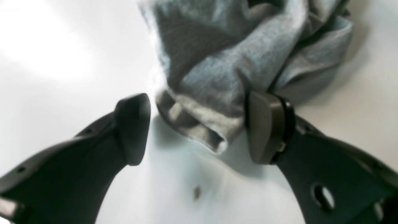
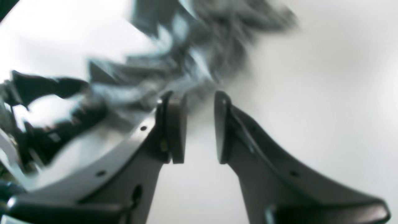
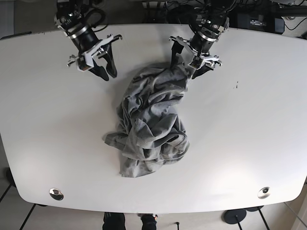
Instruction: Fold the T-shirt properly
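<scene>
A grey T-shirt [image 3: 151,120] lies crumpled in a heap at the middle of the white table [image 3: 249,134]. My left gripper [image 3: 186,67] is at the heap's far top edge. In the left wrist view this left gripper [image 1: 199,130] stands wide open, with a folded edge of the T-shirt [image 1: 217,62] lying between its fingers and touching the right-hand pad [image 1: 264,127]. My right gripper [image 3: 106,72] hovers over bare table, to the left of the heap's top and apart from it. Seen from the wrist, the right gripper [image 2: 199,127] is open by a narrow gap with nothing in it; the T-shirt [image 2: 199,53] beyond is blurred.
A small dark speck [image 3: 236,85] marks the table right of the shirt, and the speck [image 1: 196,193] also shows below the left gripper. Two metal discs [image 3: 56,194] [image 3: 263,192] sit near the front edge. Cables and equipment [image 3: 259,19] line the back edge.
</scene>
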You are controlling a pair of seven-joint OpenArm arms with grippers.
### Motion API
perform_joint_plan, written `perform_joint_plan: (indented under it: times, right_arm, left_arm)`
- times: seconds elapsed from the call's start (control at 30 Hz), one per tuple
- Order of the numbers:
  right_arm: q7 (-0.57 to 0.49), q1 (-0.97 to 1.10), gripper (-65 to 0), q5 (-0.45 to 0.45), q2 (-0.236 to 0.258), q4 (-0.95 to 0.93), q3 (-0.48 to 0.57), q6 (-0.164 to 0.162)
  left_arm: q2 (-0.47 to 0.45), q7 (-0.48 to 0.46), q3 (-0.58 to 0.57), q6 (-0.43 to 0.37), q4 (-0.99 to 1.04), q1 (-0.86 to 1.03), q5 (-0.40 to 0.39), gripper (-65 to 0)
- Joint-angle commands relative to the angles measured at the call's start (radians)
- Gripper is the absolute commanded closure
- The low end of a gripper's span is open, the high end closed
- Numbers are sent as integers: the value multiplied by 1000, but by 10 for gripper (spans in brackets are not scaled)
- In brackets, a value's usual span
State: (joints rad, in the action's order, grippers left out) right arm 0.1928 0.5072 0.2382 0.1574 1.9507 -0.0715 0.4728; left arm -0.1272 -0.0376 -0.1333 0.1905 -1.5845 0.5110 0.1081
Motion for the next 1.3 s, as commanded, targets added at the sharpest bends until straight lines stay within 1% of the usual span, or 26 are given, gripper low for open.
perform_joint_plan:
  times: [0.03, 0.07, 0.1, 0.2, 0.23, 0.27, 0.33, 0.37, 0.4, 0.47, 0.67, 0.8, 0.83, 0.87, 0.9, 0.93, 0.97, 1.03, 1.07, 1.1, 1.13, 1.17, 1.23, 1.27, 1.3]
  right_arm:
    - [38, -83, -209, 13, 5, 23, 17, 1]
    - [75, -121, -260, 13, 0, 23, 31, 1]
    - [107, -158, -303, 14, -17, 23, 43, 1]
    - [222, -276, -403, 14, -95, 22, 46, 1]
    - [267, -312, -431, 14, -112, 22, 46, 2]
    - [340, -373, -474, 14, -134, 17, 46, 2]
    - [420, -448, -518, 14, -164, -7, 46, 2]
    - [442, -482, -536, 14, -180, -32, 46, 2]
    - [452, -519, -545, 13, -190, -61, 46, 2]
    - [452, -572, -553, 13, -196, -136, 46, 2]
    - [446, -701, -547, 13, -200, -411, 46, 4]
    - [445, -741, -544, 14, -203, -483, 52, 4]
    - [445, -746, -531, 14, -206, -489, 52, 4]
    - [445, -753, -496, 14, -221, -497, 52, 4]
    - [445, -758, -409, 14, -235, -524, 49, 4]
    - [443, -772, -331, 14, -238, -544, 49, 5]
    - [443, -783, -238, 19, -238, -558, 49, 5]
    - [446, -789, -35, 57, -238, -567, 49, 5]
    - [452, -792, -13, 91, -235, -567, 49, 5]
    - [452, -795, -44, 123, -232, -557, 49, 4]
    - [454, -796, -38, 155, -201, -500, 52, -1]
    - [462, -798, -22, 177, -181, -457, 55, -3]
    - [521, -822, -19, 192, -166, -379, 54, -4]
    - [555, -844, -19, 192, -163, -340, 52, -3]
    - [583, -864, -19, 192, -147, -304, 52, -1]
  left_arm:
    - [-7, 11, 2, -7, -38, 13, 8, -439]
    - [-5, 11, 2, -7, -46, 18, 8, -439]
    - [-5, 11, 2, -7, -57, 21, 8, -439]
    - [-4, 12, 2, -7, -70, 22, 8, -439]
    - [-4, 12, 2, -7, -70, 24, 8, -439]
    - [-2, 12, 2, -7, -70, 24, 8, -439]
    - [-1, 12, 2, -9, -72, 24, 8, -439]
    - [-1, 12, 2, -10, -76, 24, 8, -439]
    - [-1, 12, 4, -10, -83, 25, 8, -439]
    - [-1, 12, 4, -10, -103, 33, 8, -439]
    - [-1, 12, 4, -12, -181, 34, 8, -439]
    - [-2, 14, 4, -12, -204, 36, 8, -439]
    - [-4, 14, 4, -12, -204, 36, 8, -439]
    - [-4, 14, 4, -12, -202, 36, 8, -439]
    - [-5, 14, 4, -12, -202, 36, 8, -439]
    - [-5, 14, 4, -12, -202, 36, 8, -439]
    - [-5, 14, 13, -12, -202, 36, 8, -439]
    - [-1, 12, 44, -12, -202, 36, 8, -439]
    - [-1, 12, 54, -12, -202, 36, 8, -439]
    - [-1, 11, 65, -12, -204, 36, 8, -439]
    - [-1, 11, 87, -12, -205, 36, 6, -439]
    - [-1, 11, 102, -12, -219, 36, 6, -439]
    - [-1, 9, 116, -12, -239, 34, -6, -439]
    - [-1, 8, 122, -12, -242, 33, -38, -439]
    - [-2, -3, 134, -10, -251, 31, -91, -439]
